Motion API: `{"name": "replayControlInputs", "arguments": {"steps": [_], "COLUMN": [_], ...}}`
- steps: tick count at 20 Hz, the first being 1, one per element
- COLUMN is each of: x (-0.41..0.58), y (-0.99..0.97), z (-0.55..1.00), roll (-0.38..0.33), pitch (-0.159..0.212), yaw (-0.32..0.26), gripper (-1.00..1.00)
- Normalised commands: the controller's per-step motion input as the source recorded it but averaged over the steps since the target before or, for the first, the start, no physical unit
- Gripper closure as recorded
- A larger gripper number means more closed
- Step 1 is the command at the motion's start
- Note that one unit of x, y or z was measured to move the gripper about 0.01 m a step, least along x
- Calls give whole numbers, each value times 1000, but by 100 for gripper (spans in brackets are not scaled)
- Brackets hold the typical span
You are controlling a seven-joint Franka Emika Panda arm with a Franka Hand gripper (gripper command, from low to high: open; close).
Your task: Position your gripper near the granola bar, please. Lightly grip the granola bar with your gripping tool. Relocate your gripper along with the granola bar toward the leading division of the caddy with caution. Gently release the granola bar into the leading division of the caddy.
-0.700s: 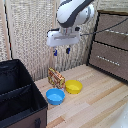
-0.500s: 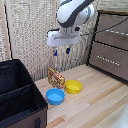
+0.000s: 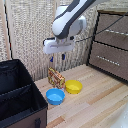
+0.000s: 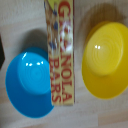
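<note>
The black caddy [image 3: 17,95] sits at the exterior view's left. The granola bar [image 3: 55,78], a yellow-orange packet lettered in red, stands tilted on the light wooden table [image 3: 95,105] behind the blue bowl [image 3: 55,96] and yellow bowl [image 3: 73,86]. Directly above it hangs the gripper [image 3: 57,58], fingers apart, holding nothing. A brown drawer cabinet [image 3: 111,42] stands rightmost.

White arm reaching down from above, claw [image 3: 57,58] pointing downward, blue-tipped fingers [image 3: 51,59] spread apart, holding nothing
</note>
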Motion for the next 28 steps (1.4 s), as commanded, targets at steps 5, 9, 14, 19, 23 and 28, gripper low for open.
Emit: {"name": "replayControlInputs", "arguments": {"steps": [5, 9, 14, 19, 23, 28], "x": [282, 124, 5, 6, 0, 0], "y": [0, 24, 121, 47, 59, 54], "z": [-326, -326, -374, -181, 0, 0], "roll": [0, -10, -46, -28, 0, 0], "pitch": [113, 156, 108, 27, 0, -3], "yaw": [0, 0, 0, 0, 0, 0], "gripper": [-100, -100, -100, 100, 100, 100]}}
